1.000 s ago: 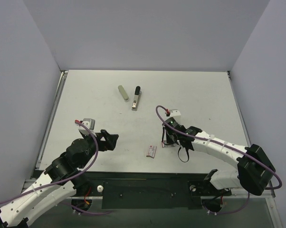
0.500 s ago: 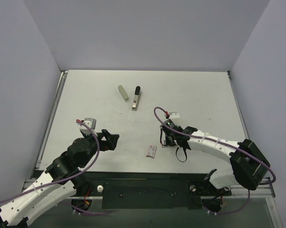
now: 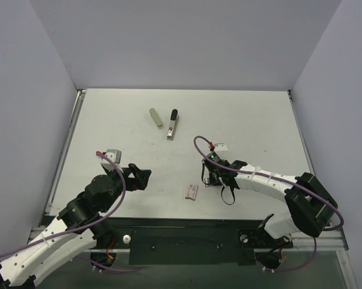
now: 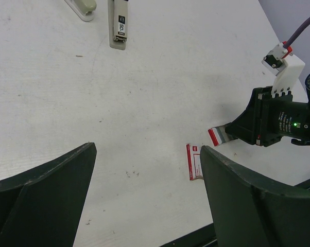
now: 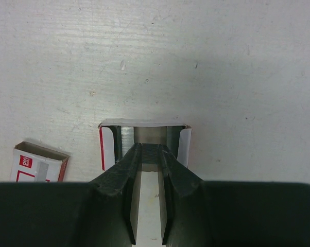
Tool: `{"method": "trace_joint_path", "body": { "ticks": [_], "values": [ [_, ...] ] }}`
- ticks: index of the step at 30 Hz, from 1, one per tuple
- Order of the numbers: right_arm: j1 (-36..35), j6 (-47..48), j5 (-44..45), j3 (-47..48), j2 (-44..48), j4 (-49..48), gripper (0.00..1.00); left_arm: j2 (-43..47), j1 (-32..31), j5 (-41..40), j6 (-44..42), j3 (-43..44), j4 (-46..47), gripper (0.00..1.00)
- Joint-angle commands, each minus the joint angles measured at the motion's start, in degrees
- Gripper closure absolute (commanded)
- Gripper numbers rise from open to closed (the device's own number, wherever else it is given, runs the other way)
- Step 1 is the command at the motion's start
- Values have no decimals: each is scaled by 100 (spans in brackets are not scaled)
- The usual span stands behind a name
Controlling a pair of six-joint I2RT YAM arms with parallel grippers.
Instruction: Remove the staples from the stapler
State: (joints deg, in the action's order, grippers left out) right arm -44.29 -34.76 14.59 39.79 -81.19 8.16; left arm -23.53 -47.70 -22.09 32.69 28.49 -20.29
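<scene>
The stapler [image 3: 172, 124], silver-grey with a black end, lies at the back of the table, far from both arms; the left wrist view shows the stapler [image 4: 118, 23] at its top edge. My right gripper [image 3: 210, 179] points down into a small open white-and-red tray [image 5: 107, 144] that holds rows of staples [image 5: 127, 135]. In the right wrist view, the right gripper [image 5: 151, 148] is shut on a narrow dark strip of staples, tips inside the tray. My left gripper [image 3: 142, 177] hovers open and empty over the front left of the table.
An olive-grey rounded bar [image 3: 156, 118] lies just left of the stapler. The staple box's sleeve [image 3: 191, 191] sits near the front edge, left of the tray, and the sleeve [image 5: 39, 162] also shows in the right wrist view. Grey walls enclose the table.
The right gripper has come down a little towards the table, its forearm moving with it. The left arm has hardly moved.
</scene>
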Motion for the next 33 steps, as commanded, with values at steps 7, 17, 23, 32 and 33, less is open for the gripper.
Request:
{"method": "trace_joint_path", "body": {
  "ticks": [7,17,23,32,33],
  "values": [
    [43,-75,114,-6,-134,10,88,24,-20,20,45,148,263,7],
    [44,-92,79,-24,-73,-17,79,50,-20,38,71,148,245,7],
    [-9,-4,79,2,173,44,72,24,-20,230,71,157,228,7],
    [-360,215,238,108,1078,291,67,-274,-20,1767,457,-352,666,11],
    [-413,303,194,143,1114,308,67,-301,-20,1900,475,-405,815,13]
  ]
}}
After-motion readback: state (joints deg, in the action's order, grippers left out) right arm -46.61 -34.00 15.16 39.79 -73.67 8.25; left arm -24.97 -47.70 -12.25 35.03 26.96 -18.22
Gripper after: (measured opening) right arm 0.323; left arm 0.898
